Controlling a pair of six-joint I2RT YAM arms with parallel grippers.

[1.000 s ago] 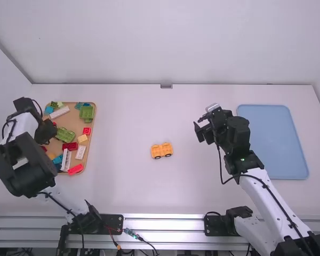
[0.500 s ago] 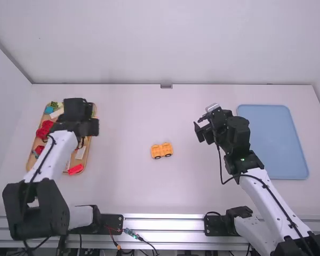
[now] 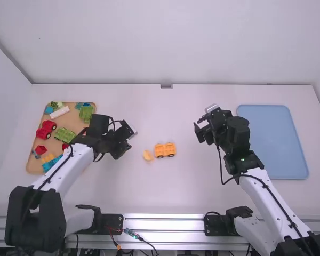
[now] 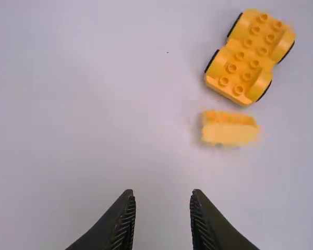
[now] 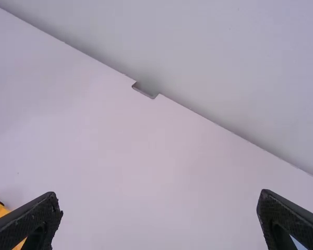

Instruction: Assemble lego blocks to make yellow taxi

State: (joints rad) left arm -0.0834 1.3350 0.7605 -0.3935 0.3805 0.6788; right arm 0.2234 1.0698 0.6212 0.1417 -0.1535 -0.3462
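Yellow plastic studded block [image 4: 229, 133]: on the white table [image 3: 117, 186], mid-surface, just left-edge side of the yellow wheeled plastic base [image 4: 250, 57]. Likely light, stiff, slightly slick; pinch opposite flat sides. It lies from your left gripper [image 4: 163, 194] towards the near right corner; fingers moderately parted, empty. Your right gripper [image 5: 159, 195]: wide apart, empty.

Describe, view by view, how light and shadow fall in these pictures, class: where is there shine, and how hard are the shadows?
High view: bright streaks shine along the metal rail; the light on the table looks soft and fairly even. Left wrist view: only faint, soft-edged shadow beside the brick. Right wrist view: the wall looks greyer than the table.
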